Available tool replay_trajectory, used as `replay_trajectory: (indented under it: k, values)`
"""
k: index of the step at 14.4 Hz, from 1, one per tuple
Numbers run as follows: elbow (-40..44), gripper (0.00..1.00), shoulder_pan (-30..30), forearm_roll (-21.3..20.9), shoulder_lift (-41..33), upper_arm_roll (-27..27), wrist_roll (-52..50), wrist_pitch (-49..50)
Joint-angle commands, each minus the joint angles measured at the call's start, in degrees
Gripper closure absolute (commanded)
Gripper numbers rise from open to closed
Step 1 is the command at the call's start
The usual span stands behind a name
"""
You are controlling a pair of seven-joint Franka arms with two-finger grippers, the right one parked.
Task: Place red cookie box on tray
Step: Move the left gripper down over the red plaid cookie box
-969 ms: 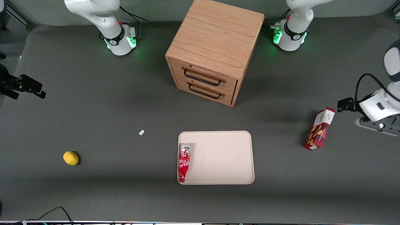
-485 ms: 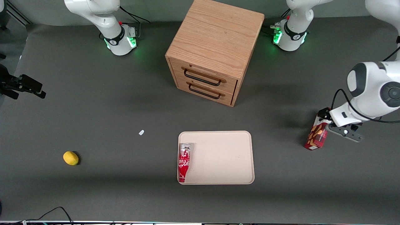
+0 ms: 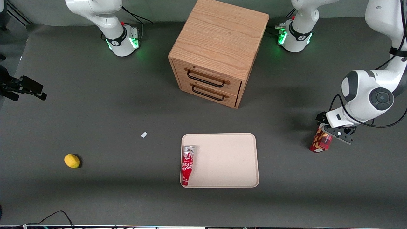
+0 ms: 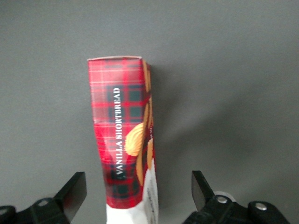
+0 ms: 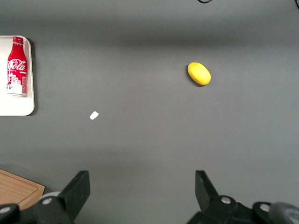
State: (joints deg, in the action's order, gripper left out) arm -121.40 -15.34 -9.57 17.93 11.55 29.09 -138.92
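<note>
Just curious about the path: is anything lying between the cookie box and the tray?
No. In the front view only bare grey table separates the cookie box from the tray. The open gripper hangs over the box.

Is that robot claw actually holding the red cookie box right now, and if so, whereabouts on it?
No, nothing is held. The gripper hangs open above the red cookie box, one finger on each side of its white end, neither touching it.

A wooden drawer cabinet [image 3: 218,51], a Coca-Cola bottle [image 3: 187,165], a lemon [image 3: 72,161] and a white scrap [image 3: 144,135] are visible.
</note>
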Motion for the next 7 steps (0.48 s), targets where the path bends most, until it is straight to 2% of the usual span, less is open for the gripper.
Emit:
replay_trajectory:
  k: [1,4,7]
  values:
    - [-0.5,0.0,0.9,-0.8,1.0,-1.5,1.6,-2.6]
    - [-0.6,0.01,1.4,-0.8,2.2,-2.3,1.5,-4.0]
    - [-1.6,0.19,1.7,-0.8,3.1,-2.8,1.5,-6.2]
